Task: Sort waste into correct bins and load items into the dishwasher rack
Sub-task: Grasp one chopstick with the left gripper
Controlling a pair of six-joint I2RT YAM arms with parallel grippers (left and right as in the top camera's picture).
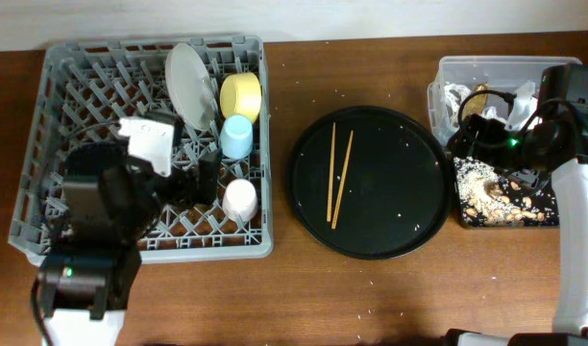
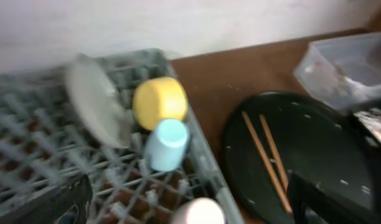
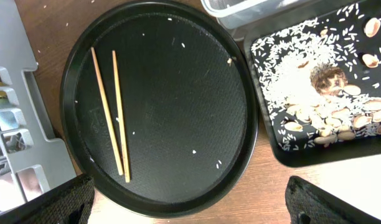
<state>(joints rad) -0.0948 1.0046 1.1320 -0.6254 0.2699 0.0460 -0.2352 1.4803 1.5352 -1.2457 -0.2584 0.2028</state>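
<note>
Two chopsticks (image 1: pixel 338 179) lie side by side on the round black tray (image 1: pixel 390 163). Plate (image 1: pixel 190 85), yellow bowl (image 1: pixel 241 96), blue cup (image 1: pixel 236 136) and pink-white cup (image 1: pixel 241 200) sit in the grey rack (image 1: pixel 92 91). Rice-strewn black rectangular tray (image 1: pixel 505 221) and clear tub (image 1: pixel 486 65) at right. Brown wood table (image 1: pixel 284 288), pale wall (image 1: pixel 275 14). Left gripper (image 2: pixel 187 199) over rack, fingers apart. Right gripper (image 3: pixel 193 202) above trays, fingers wide apart.

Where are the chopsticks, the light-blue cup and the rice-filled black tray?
chopsticks (image 3: pixel 107 112): right wrist view, middle of the left stick.
light-blue cup (image 1: pixel 236 136): overhead view, centre of its body.
black tray (image 3: pixel 284 146): right wrist view, bare lower-left corner.
</note>
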